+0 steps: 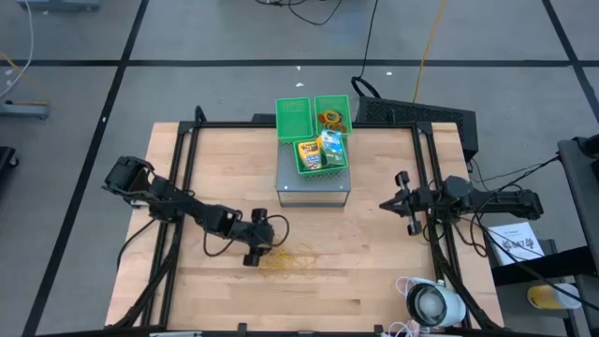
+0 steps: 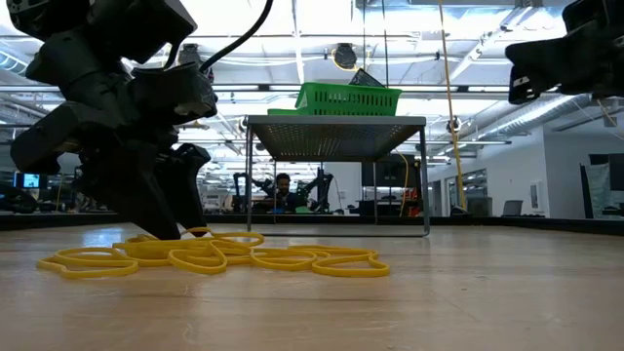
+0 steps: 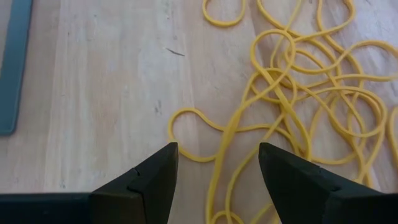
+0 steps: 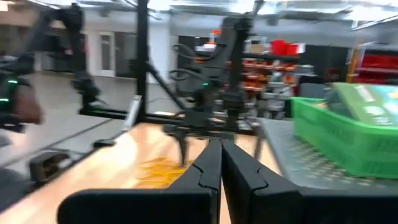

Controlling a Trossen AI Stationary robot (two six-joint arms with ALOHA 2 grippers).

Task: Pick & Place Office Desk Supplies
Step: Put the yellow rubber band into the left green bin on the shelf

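A tangle of yellow-tan rubber bands [image 1: 285,262] [image 2: 224,255] lies flat on the wooden table, near its front. My left gripper [image 1: 253,255] [image 3: 217,165] stands open at the tangle's left edge, slanting down, with several strands [image 3: 225,149] running between its fingers. Three green mesh bins [image 1: 314,131] sit on a grey stand; in them are a crayon box [image 1: 309,154], a green-white packet [image 1: 330,148] and coloured rings [image 1: 329,119]. My right gripper [image 1: 386,203] [image 4: 221,155] is shut and holds nothing, raised at the table's right side. My left gripper has its open fingers [image 3: 155,174] down at table height on either side of several strands at the tangle's edge [image 2: 168,232]. I cannot tell whether the fingertips touch the bands or the table.
The grey stand [image 1: 314,190] stands at the table's far middle. A white round device with cables [image 1: 433,304] lies at the near right corner. Black frame rails [image 1: 182,178] run along both sides. Bare wood lies between the tangle and the stand.
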